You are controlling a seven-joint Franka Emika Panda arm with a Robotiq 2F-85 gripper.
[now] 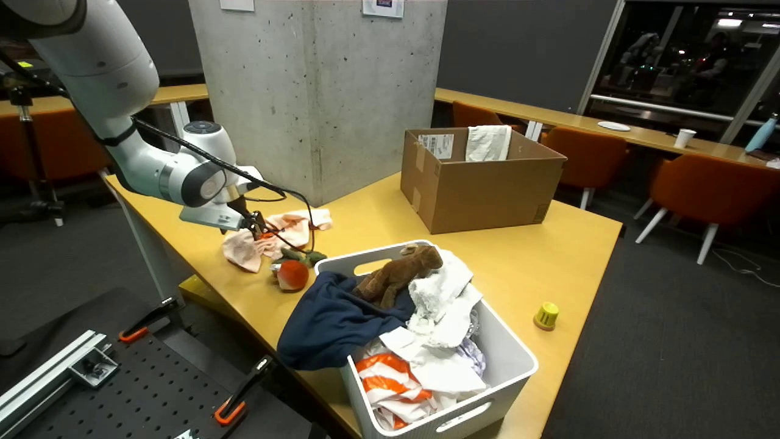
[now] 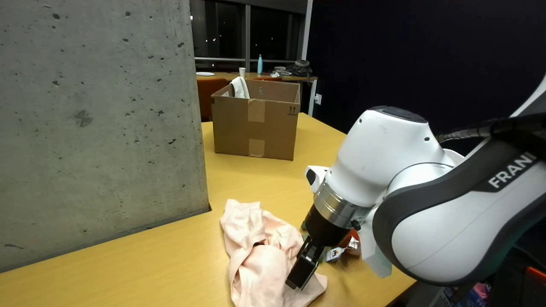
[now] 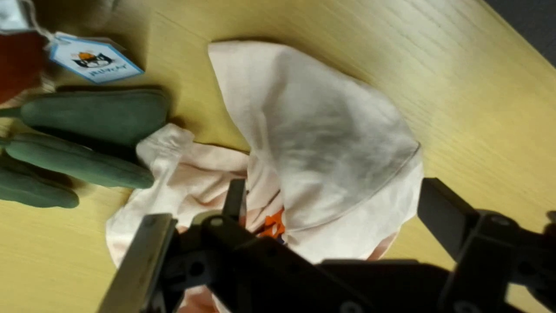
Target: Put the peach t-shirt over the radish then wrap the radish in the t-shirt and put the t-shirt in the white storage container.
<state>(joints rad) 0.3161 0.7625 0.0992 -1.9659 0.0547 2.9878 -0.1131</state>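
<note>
1. The gripper [image 3: 333, 193] has its jaws spread wide, with nothing in their hold; in the wrist view a pale flap of the peach t-shirt [image 3: 325, 121] shows between the 2 fingers [image 3: 447, 213]; whether either touches cloth, I cannot tell.
2. The peach t-shirt lies crumpled on the table [image 2: 128, 266], below the gripper; its length runs roughly toward the cardboard box [image 1: 487, 195].
3. The radish [image 1: 292, 275] is uncovered, just beside the peach t-shirt; in the wrist view it sits left of the gripper and higher up, green leaves [image 3: 93, 117] nearer, red body farther; its long axis points at the cloth.
4. The white storage container [image 1: 509, 356] stands near the radish, on the side away from the peach t-shirt.
5. My judgement: the move turns on the radish lying beside the gripper, not beneath it; a pinch on the flap, then a sideways pull over the leaves, seems due; cloth may bunch there.
</note>
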